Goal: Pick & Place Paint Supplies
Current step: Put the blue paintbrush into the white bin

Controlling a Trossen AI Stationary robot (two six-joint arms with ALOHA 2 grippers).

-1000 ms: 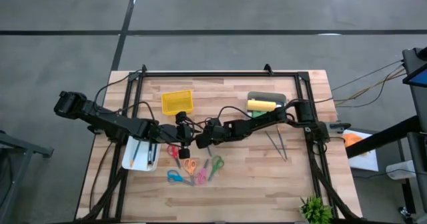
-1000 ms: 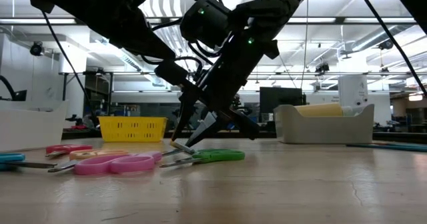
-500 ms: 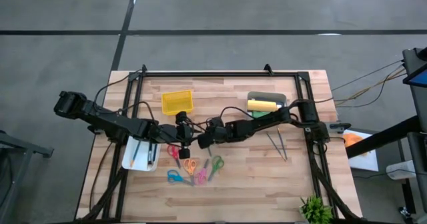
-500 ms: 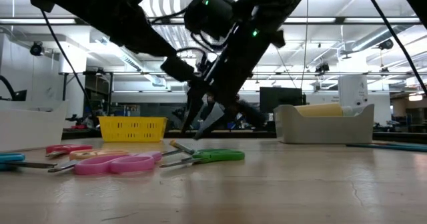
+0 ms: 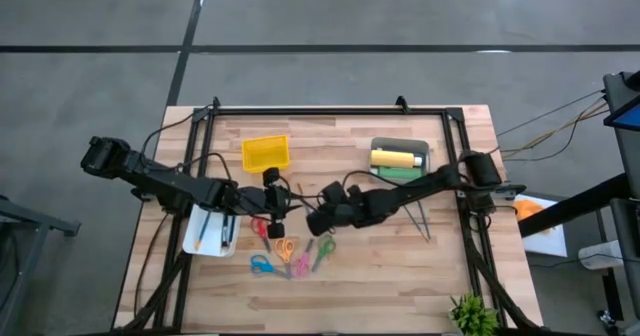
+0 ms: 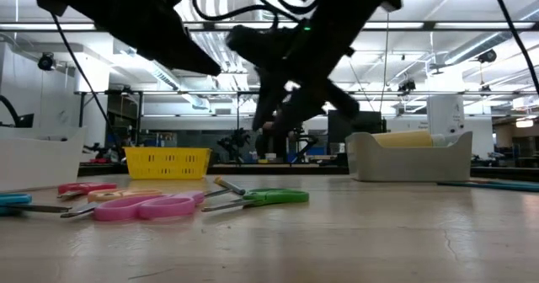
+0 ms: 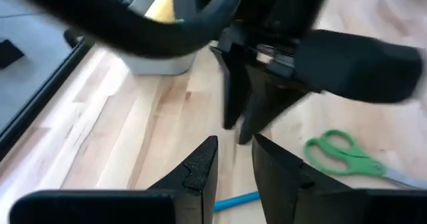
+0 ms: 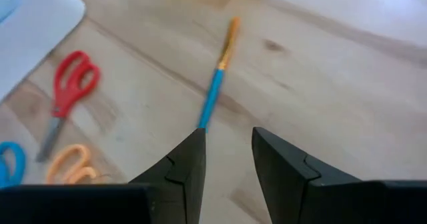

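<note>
The right gripper [image 8: 227, 159] is seen with its two dark fingers parted by a narrow gap and nothing between them. Just beyond the fingertips, at the centre of the right wrist frame, a thin paintbrush [image 8: 217, 84] lies flat on the wooden table [image 8: 347, 84]; its shaft is teal, with an orange section toward the far end. Red scissors [image 8: 70, 91] are shown at the left of that frame.

The left gripper [image 7: 233, 163] is likewise parted narrowly and empty. A short length of the teal brush is visible at the bottom centre of the left wrist frame, and green scissors [image 7: 340, 156] at its right.

In the high view, both grippers meet at the table's centre. A yellow paint bottle [image 5: 394, 158] and a green paint bottle [image 5: 400, 172] lie in a grey bin [image 5: 400, 143] at the upper right.
</note>
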